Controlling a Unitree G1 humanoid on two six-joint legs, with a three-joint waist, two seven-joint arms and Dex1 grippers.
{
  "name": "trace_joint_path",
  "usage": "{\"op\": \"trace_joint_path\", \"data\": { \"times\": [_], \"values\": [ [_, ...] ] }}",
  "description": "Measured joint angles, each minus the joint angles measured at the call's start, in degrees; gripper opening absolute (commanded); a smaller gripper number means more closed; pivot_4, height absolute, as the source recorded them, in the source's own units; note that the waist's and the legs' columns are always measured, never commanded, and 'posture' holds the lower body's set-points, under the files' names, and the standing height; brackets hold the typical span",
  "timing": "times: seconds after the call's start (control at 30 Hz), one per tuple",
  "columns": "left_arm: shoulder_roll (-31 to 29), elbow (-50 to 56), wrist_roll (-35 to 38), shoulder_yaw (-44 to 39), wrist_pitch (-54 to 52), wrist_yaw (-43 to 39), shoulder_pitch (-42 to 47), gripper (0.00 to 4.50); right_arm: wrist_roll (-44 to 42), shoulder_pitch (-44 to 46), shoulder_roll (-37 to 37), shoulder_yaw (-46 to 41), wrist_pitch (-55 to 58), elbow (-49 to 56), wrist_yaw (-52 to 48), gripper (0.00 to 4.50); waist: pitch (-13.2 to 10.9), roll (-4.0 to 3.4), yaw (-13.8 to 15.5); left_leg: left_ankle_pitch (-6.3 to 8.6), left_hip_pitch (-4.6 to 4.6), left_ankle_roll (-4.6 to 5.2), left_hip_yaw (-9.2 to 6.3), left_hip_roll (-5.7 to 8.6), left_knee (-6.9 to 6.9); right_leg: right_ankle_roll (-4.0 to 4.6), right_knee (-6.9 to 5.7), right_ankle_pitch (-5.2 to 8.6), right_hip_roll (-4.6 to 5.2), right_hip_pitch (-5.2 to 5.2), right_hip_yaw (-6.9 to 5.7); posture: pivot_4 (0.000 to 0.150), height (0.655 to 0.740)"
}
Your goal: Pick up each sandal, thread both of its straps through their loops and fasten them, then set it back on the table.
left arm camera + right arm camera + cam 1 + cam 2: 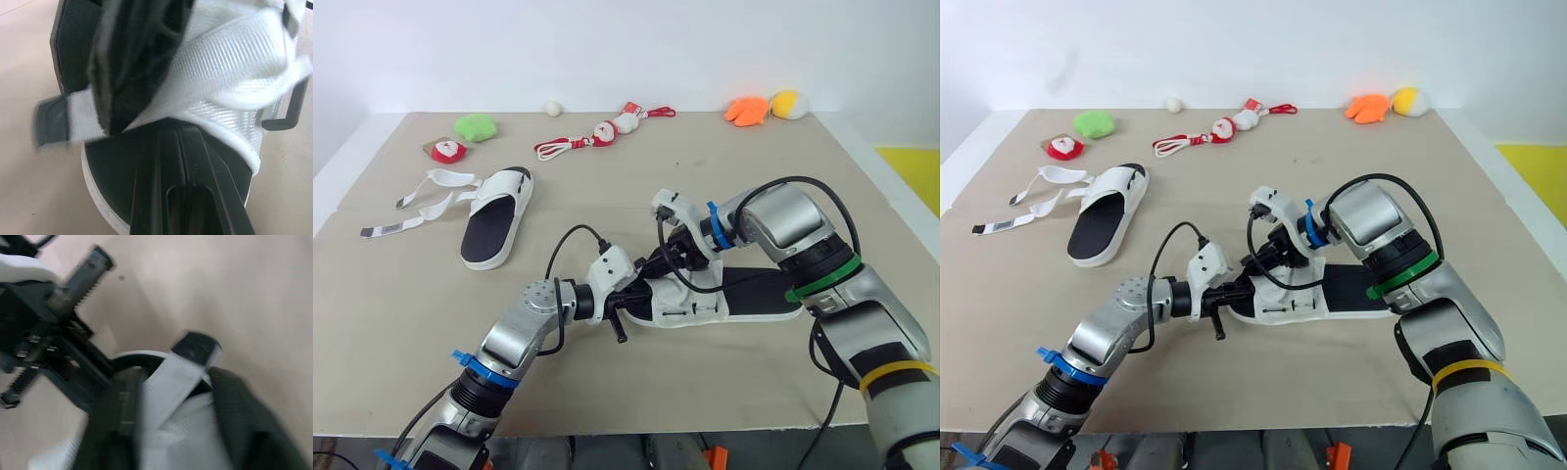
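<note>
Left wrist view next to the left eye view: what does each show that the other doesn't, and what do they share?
Left wrist view: the white strap with its weave, its dark tip and a black loop, close up. Left eye view: the table, a second sandal with loose straps, and soft toys along the far edge. Shared: the near sandal that the left gripper and right gripper work on.
</note>
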State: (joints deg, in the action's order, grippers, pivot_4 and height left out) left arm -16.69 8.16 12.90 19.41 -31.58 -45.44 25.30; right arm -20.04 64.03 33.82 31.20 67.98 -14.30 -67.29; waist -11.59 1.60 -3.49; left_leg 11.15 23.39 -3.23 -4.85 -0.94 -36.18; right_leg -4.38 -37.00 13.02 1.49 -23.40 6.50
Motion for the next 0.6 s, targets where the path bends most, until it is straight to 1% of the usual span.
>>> {"op": "trace_joint_path", "data": {
  "times": [0.03,0.07,0.37,0.6],
  "values": [
    [0.0,0.0,0.0,0.0,0.0,0.0,0.0,0.00,0.0,0.0,-0.2,0.1,-0.1,0.0,-0.1,0.22,0.0,0.00,0.0,0.00,0.00,0.00,0.00,0.01,0.00,0.00,0.00,0.00,0.01,0.00,0.00,0.150,0.7400],
    [0.0,0.0,0.0,0.0,0.0,0.1,0.0,0.00,0.1,0.0,-0.3,0.1,-0.4,0.0,-0.2,0.05,0.0,0.00,0.0,0.00,0.00,0.00,0.00,0.01,-0.01,0.00,0.00,0.00,0.01,0.00,0.00,0.150,0.7400],
    [-0.1,0.2,0.0,0.0,-0.1,0.1,-0.2,0.00,0.0,0.0,-0.3,-1.0,-2.6,0.0,-1.4,0.05,0.0,0.00,0.0,0.00,-0.02,0.00,0.00,-0.02,-0.01,0.01,0.00,-0.01,-0.02,0.00,0.00,0.150,0.7400],
    [-0.1,0.3,0.0,0.0,-0.2,0.1,-0.2,0.00,-1.5,-0.2,1.0,-7.5,-8.0,-0.5,-3.7,0.05,0.0,0.00,-0.1,0.00,-0.02,0.00,0.01,-0.02,-0.01,0.00,0.00,-0.02,-0.02,0.01,-0.01,0.150,0.7400]
  ]
}}
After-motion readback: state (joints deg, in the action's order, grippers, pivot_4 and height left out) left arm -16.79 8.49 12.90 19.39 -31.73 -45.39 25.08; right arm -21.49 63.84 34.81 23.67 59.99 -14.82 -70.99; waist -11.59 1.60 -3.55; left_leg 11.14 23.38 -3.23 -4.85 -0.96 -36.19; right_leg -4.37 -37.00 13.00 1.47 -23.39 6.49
